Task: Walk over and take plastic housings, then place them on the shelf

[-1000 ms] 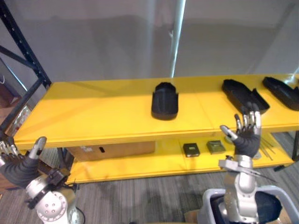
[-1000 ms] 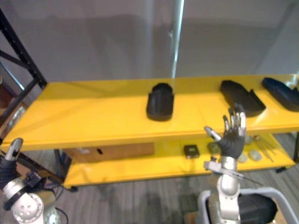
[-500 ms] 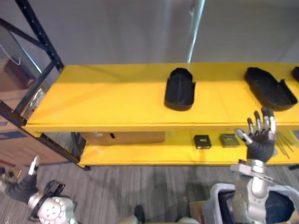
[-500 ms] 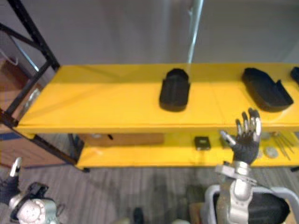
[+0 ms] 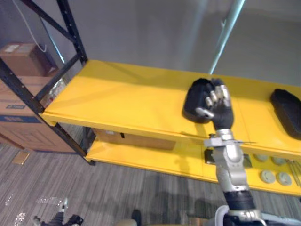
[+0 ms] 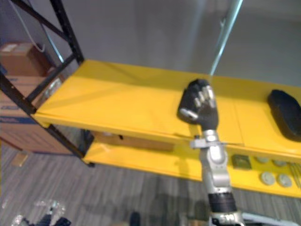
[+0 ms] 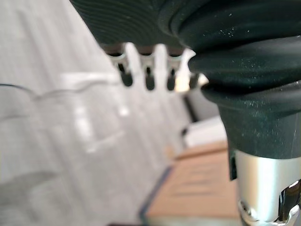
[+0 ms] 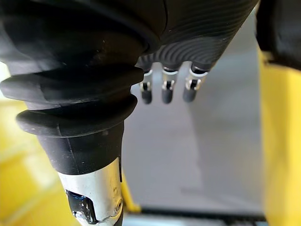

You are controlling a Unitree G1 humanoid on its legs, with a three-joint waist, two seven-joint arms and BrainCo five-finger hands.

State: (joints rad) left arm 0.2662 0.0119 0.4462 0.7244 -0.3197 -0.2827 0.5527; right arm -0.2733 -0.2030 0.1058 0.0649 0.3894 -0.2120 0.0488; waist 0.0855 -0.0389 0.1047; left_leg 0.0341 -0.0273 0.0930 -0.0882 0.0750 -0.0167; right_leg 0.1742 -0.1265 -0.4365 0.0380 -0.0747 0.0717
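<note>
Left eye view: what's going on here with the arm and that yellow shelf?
The robot faces a yellow shelf. Its right hand is raised, fingers relaxed and empty, in front of a black plastic housing lying on the top deck. Whether it touches the housing cannot be told. A second housing lies further right. The left hand is moving.

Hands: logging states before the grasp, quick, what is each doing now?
Left hand: open, holding nothing.
Right hand: open, empty, up in front of the black housing on the yellow shelf.
</note>
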